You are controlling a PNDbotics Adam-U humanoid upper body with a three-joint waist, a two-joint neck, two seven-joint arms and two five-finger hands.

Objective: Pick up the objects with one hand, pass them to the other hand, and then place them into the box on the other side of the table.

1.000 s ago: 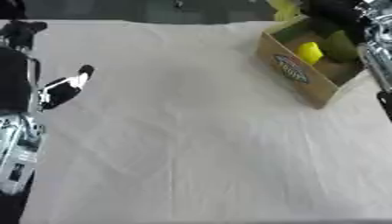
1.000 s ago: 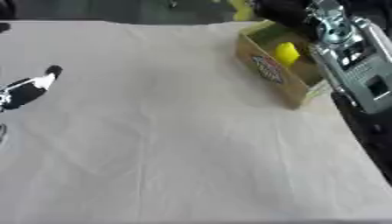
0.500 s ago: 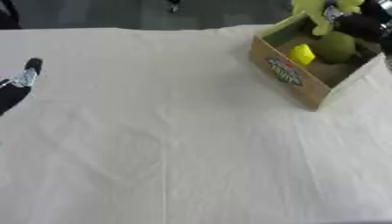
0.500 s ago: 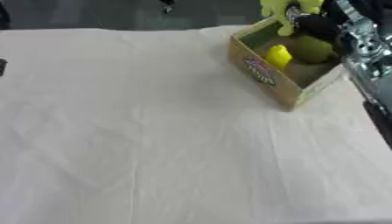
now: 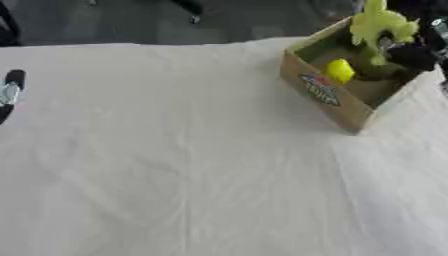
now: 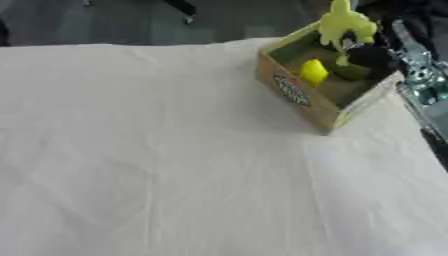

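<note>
While your right hand (image 6: 372,52) hangs over the open cardboard box with a printed label on its side (image 6: 302,97) at the tabletop's far right corner, lower the lime-green soft toy with stubby limbs (image 6: 346,24) until it sits below the rim before you let go. The toy is above the box's far side, partly over the opening, and the dark hand seems to have its fingers closed on the toy's lower part, though blur hides exactly how they sit. Keep it clear of the near wall so the light box isn't nudged along the white cloth-covered tabletop (image 5: 175,165), and release straight down, not at an angle, or a limb may catch on the rim.

Inside the box you already have a bright yellow rounded piece (image 5: 339,71) leaning toward the near wall, and a darker green rounded thing (image 5: 372,72) beside it under the hand; what either one is I can't make out. There looks to be room toward the far wall.

Your left hand (image 5: 9,95) shows only as a dark sliver at the tabletop's left edge; I cannot tell how its fingers stand
</note>
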